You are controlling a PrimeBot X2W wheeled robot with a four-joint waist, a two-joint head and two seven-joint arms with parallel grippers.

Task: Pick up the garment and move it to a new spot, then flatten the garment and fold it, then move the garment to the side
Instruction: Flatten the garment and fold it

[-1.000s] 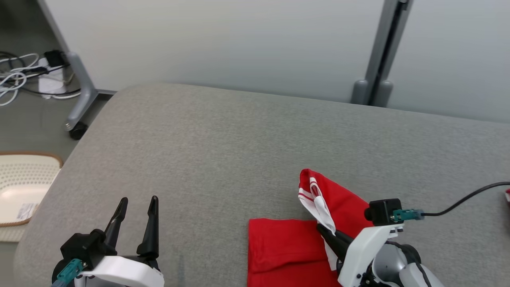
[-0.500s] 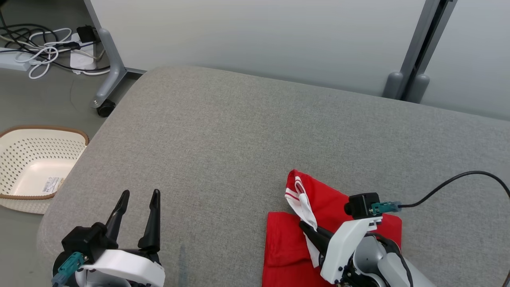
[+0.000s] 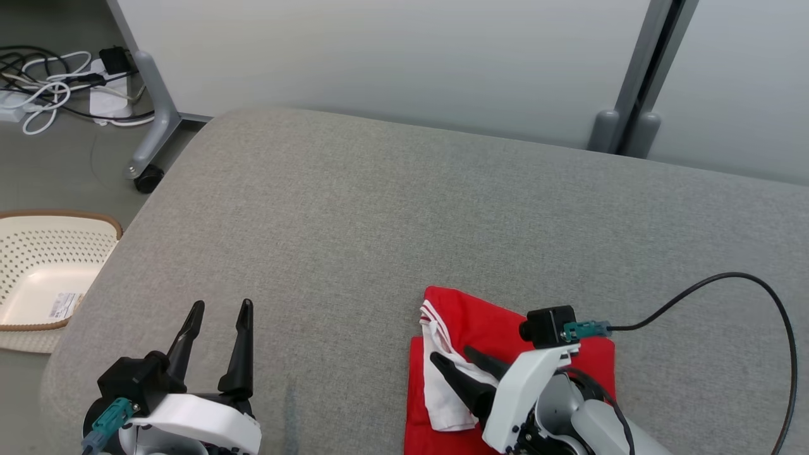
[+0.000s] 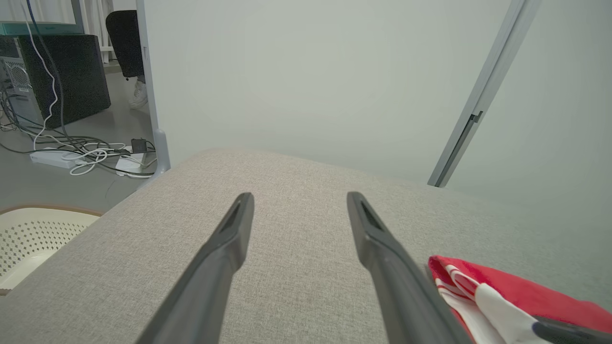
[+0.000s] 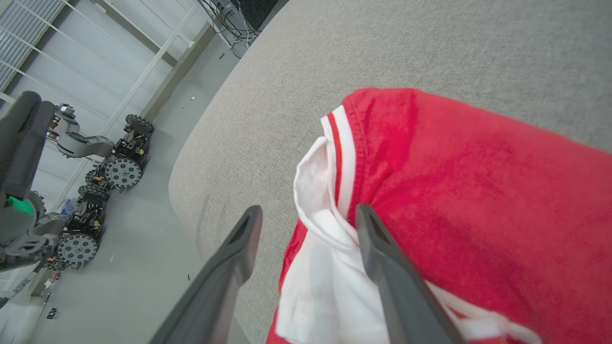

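Plainly, the right pincer [image 3: 454,356] [image 5: 308,211] stands with its jaws wide apart and clamps nothing; it is low over the near-left part of the garment [image 3: 486,316] [image 5: 454,191] [image 4: 526,291]. In the right wrist view a loose white fold of the garment lies in the gap between its two fingers [image 5: 382,267]. One finger crosses over the white and red cloth and the other is over the garment's white cloth too; whether either finger presses on the cloth cannot be told. The garment is red with a white inner side and a red-and-white striped trim. It lies roughly folded on the grey surface [image 3: 379,208], at the surface's near edge, with the striped corner turned up at its far-left end. A black cable [image 3: 727,278] loops from the wrist camera over the surface to the right of the garment. Well to the left of the garment, the left pincer [image 3: 221,306] [image 4: 300,197] is also fully spread, holds nothing and is apart from the cloth. Farther left of the garment, off the surface and down on the floor, sits a cream perforated basket [image 3: 63,221] [image 4: 28,229] with a brown rim; a small paper label [image 3: 63,305] lies on its bottom. Beyond the basket, far and left from the garment, white and black cords [image 3: 44,95] lie tangled by a wheeled leg [image 3: 148,180].
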